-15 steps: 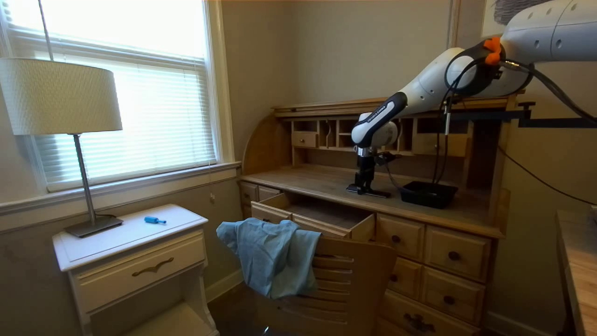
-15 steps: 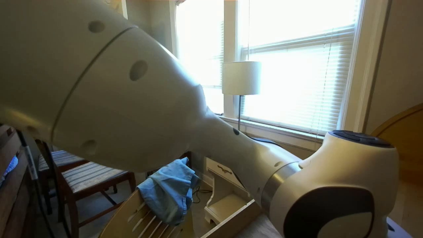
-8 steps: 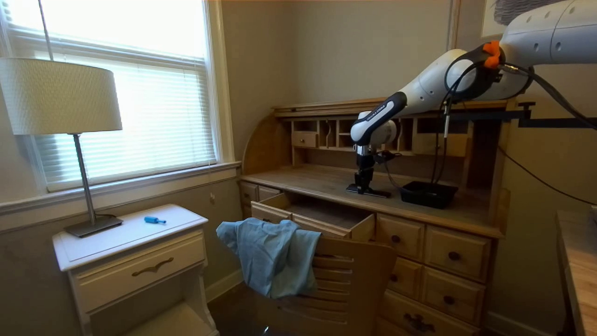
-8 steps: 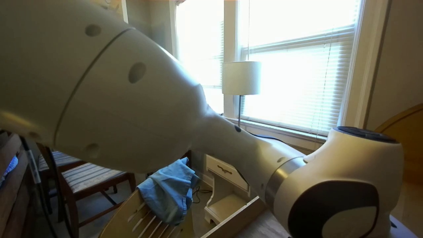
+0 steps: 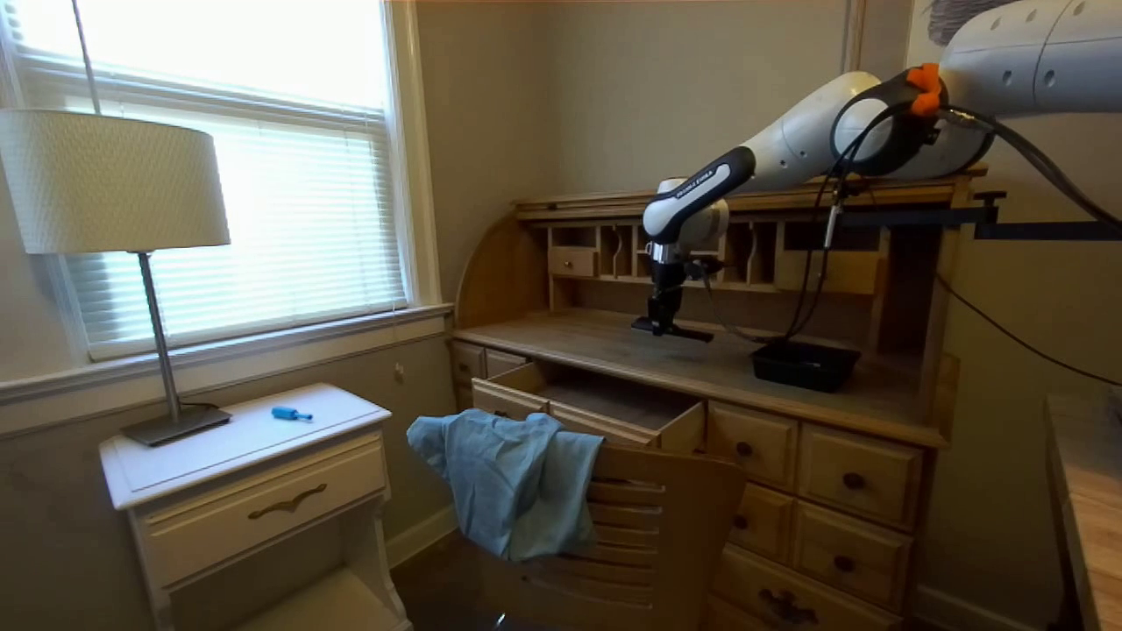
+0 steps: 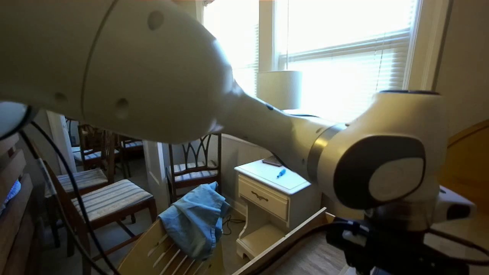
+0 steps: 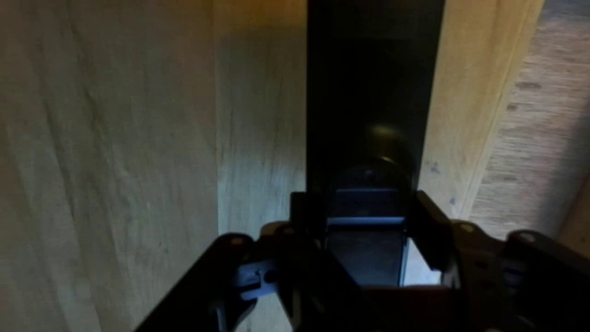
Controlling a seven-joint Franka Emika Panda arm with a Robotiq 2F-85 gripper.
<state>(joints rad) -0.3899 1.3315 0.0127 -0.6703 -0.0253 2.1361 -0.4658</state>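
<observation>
Wrist view: claw (image 7: 364,212) clamped across a long black bar (image 7: 368,92)
Bar's place: roughly level, apparently just above the counter (image 5: 543,329), near a black tray (image 5: 793,372)
Bar's feel: probably stiff, fairly light, glossy enough to slip
Bar's sides: best hold looks across the narrow width, near the middle

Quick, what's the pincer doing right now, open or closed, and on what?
Pincer: closed, holding a long black object; too dark to tell exactly what it is.
</observation>
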